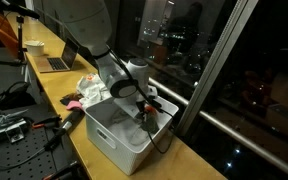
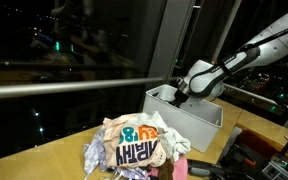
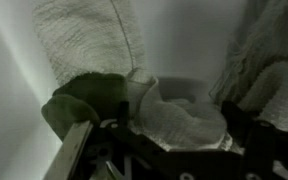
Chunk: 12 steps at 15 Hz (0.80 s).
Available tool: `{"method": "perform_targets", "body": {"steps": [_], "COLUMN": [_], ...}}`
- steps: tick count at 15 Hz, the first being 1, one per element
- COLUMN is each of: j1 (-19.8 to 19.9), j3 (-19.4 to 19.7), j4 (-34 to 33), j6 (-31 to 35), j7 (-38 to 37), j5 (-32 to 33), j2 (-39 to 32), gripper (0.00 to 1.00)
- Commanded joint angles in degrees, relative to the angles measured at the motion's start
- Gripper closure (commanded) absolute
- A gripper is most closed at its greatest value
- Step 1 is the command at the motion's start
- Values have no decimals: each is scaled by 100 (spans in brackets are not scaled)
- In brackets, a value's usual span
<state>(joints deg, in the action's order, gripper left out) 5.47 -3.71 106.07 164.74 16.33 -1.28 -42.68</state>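
**Exterior view, along the counter.** The arm (image 1: 102, 45) is reaching down into a white bin (image 1: 114, 138), which is sitting on the wooden counter (image 1: 189, 160) beside the dark window (image 1: 184, 40). The jaws are sitting low at the bin's far side, and from here it cannot be told whether they are apart or together. A heap of clothes (image 1: 89, 88) is lying just beyond the bin, with a pink item (image 1: 72, 103) at its edge. A black tool (image 1: 62, 125) is lying near the counter's front. A laptop (image 1: 54, 62) is standing well apart, farther along.

**Exterior view, from the heap's side.** The heap of clothes (image 2: 134, 150) is filling the foreground and partly covering the bin's (image 2: 199, 125) near corner. The arm (image 2: 244, 55) is coming in from the right. The bin's wall is hiding both the jaws and whatever is lying inside.

**Wrist view.** This view is showing the inside of the bin. A pale grey cloth (image 3: 179, 120) with a dark green cuff (image 3: 84, 105) is lying against the bin's white wall (image 3: 184, 40). The jaws are standing apart, one on each side of the cloth, with the cloth bunching between them. More pale fabric (image 3: 269, 60) is hanging at the right edge.
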Motion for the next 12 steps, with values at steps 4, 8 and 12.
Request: {"method": "perform_targets", "body": {"steps": [4, 8, 12], "j1": [235, 380, 412], "j3": [-242, -353, -491], "j4": [-172, 22, 254], "j6": [-52, -64, -126], "j7": [3, 34, 4], "j5": [57, 17, -12], "j2": [-126, 173, 778], "gripper": [63, 91, 97]}}
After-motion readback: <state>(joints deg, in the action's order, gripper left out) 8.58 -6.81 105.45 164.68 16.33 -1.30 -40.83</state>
